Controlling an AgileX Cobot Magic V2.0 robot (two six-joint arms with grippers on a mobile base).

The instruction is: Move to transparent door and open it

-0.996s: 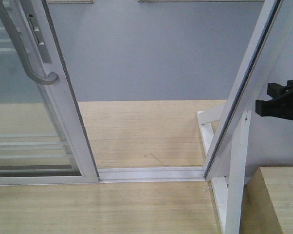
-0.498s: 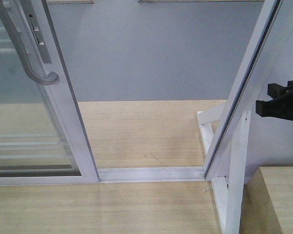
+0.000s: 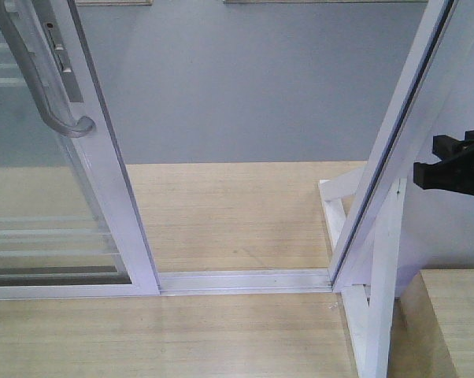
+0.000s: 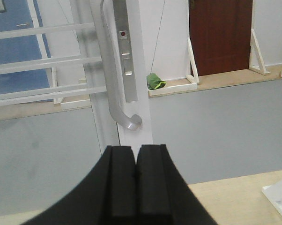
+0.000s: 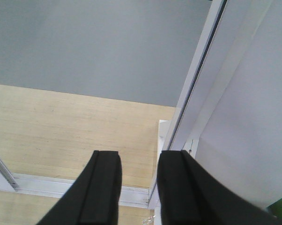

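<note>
— So, the front view first?
— Sure: the transparent door (image 3: 60, 157) stands at the left, slid aside, its pull handle (image 3: 40, 79) on the edge stile; the floor track (image 3: 245, 281) runs from its foot to the fixed white frame (image 3: 394, 142).
— Left wrist view?
— The left gripper (image 4: 136, 180) sits just below that handle (image 4: 114, 89), apart from it, jaws pressed together on nothing.
— Right wrist view?
— The right gripper (image 5: 138, 187) hovers past the white frame, right of the door, jaws narrowly parted and empty.
</note>
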